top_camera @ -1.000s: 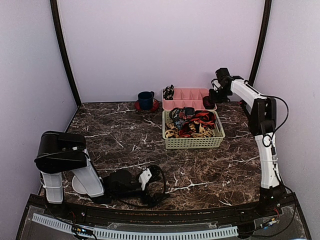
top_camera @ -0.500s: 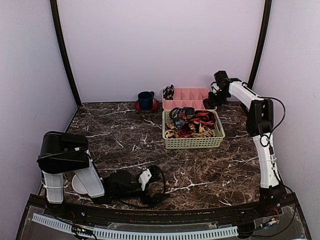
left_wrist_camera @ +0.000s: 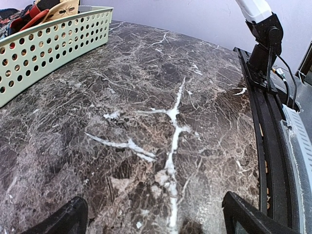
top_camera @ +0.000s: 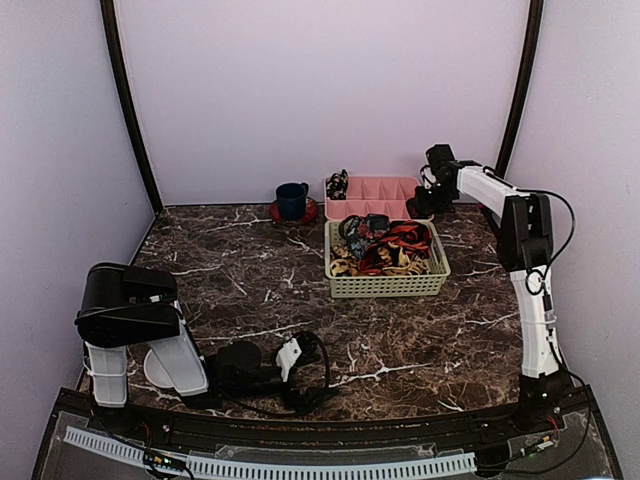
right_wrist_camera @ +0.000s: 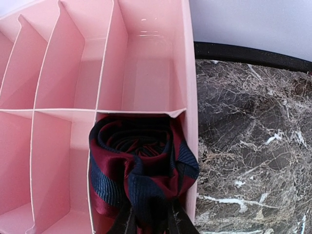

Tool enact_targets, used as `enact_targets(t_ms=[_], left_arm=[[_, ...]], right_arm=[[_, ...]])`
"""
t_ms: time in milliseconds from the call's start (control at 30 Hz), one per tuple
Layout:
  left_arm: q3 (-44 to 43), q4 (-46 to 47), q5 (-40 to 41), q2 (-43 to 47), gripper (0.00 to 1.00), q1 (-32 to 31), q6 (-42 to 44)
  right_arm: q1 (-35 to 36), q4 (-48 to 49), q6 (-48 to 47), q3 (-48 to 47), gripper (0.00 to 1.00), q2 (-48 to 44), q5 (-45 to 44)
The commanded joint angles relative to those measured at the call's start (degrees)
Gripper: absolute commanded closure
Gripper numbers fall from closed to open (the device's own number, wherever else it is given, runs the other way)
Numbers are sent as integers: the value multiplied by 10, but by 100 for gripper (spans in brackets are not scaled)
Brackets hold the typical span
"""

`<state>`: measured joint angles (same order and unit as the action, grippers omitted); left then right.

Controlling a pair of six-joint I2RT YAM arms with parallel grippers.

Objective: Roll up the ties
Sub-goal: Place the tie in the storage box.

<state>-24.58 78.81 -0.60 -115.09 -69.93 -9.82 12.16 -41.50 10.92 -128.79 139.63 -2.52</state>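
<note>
since the navy-and-maroon striped fabric tie coil (right_wrist_camera: 141, 165) in a corner cell of the pink plastic divided tray (right_wrist_camera: 191, 73) looks soft and springy, a pinch across its outer wrap should suit. the right end effector (right_wrist_camera: 151, 223) straddles a fold, grip unclear, tips cropped; the left end effector (left_wrist_camera: 156, 222) gapes wide.

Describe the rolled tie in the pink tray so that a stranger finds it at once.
On the marble table, behind the green basket, stands a pink divided tray. In its front right corner compartment sits the coiled tie, dark red with navy stripes; the compartments beside it are empty.
</note>
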Motion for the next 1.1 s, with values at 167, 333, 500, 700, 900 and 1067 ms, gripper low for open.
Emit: enact_targets(t_ms=[167, 333, 500, 700, 900, 1067], left_arm=[[1, 14, -7, 1, 1, 1, -6], [-4, 8, -7, -1, 1, 1, -5], [-6, 7, -7, -7, 1, 1, -5], [-7, 8, -4, -13, 1, 1, -7], [-4, 11, 1, -15, 1, 2, -7], [0, 15, 3, -18, 1, 3, -9]], right_arm=[[7, 73, -4, 46, 67, -60, -5], [6, 91, -2, 52, 66, -65, -3], [7, 103, -5, 48, 67, -58, 5], [8, 107, -3, 27, 67, -36, 17], [10, 97, -3, -2, 71, -5, 19], [13, 85, -9, -17, 80, 23, 29]])
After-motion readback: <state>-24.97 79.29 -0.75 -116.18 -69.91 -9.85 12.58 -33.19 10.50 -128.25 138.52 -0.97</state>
